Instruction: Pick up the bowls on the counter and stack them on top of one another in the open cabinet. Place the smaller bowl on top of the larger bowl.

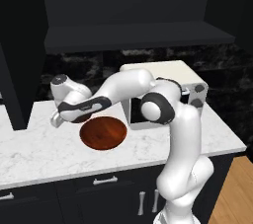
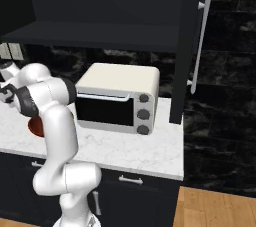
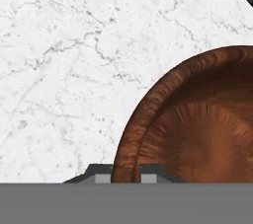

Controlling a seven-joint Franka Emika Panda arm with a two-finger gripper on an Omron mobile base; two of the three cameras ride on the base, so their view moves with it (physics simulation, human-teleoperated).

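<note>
The larger bowl (image 1: 103,132) sits on the white marble desk (image 1: 44,149), in front of the toaster oven (image 1: 163,77) and a little to its left in the left base view. The arm reaches low across the desk, with the hand at the smaller bowl's rim, behind and left of the larger one.

In the hand view the jaws (image 3: 125,174) straddle the smaller bowl's rim (image 3: 129,139): one finger tip (image 3: 102,178) lies outside on the marble side, the other (image 3: 148,178) inside over the bowl's hollow. The tips barely show (only their tops clear the bottom edge), so I cannot tell whether they press the rim or stand a little apart from it.

In the right base view a sliver of the larger bowl (image 2: 34,127) peeks out behind the arm. Above, the open cabinet's dark shelf board (image 1: 138,38) runs over the desk.
</note>
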